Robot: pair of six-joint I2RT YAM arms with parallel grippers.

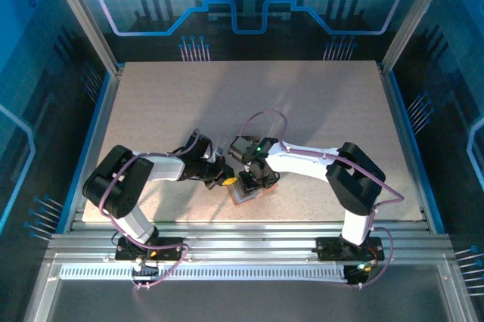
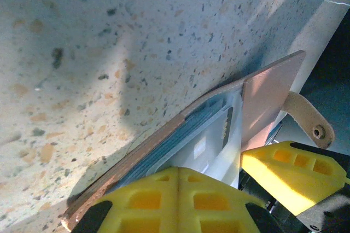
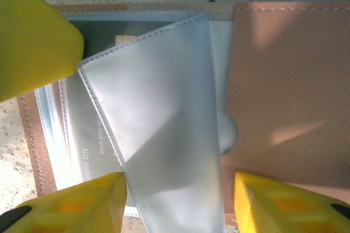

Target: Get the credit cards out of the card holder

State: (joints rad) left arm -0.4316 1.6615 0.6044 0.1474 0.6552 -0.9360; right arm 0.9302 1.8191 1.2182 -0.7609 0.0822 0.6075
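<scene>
The salmon-pink card holder point(image 1: 244, 193) lies open on the speckled table, close to the front edge. In the left wrist view its brown edge and flap point(image 2: 268, 96) frame pale blue-grey pockets with a light card point(image 2: 205, 148) inside. My left gripper point(image 2: 178, 174) is shut, nothing between its yellow fingers, its tips down on the holder's inner face. My right gripper point(image 3: 178, 194) is open over the holder point(image 3: 290, 80); a raised blue-grey pocket flap point(image 3: 164, 112) stands between its fingers. A silver-grey credit card point(image 3: 82, 148) with printed numbers lies under that flap.
The two grippers point(image 1: 227, 181) point(image 1: 253, 180) nearly touch over the holder; each one's finger shows in the other's wrist view point(image 2: 290, 170) point(image 3: 33, 30). The holder's snap strap point(image 2: 307, 118) sticks up beside the fingers. Bare tabletop point(image 1: 302, 110) spreads behind.
</scene>
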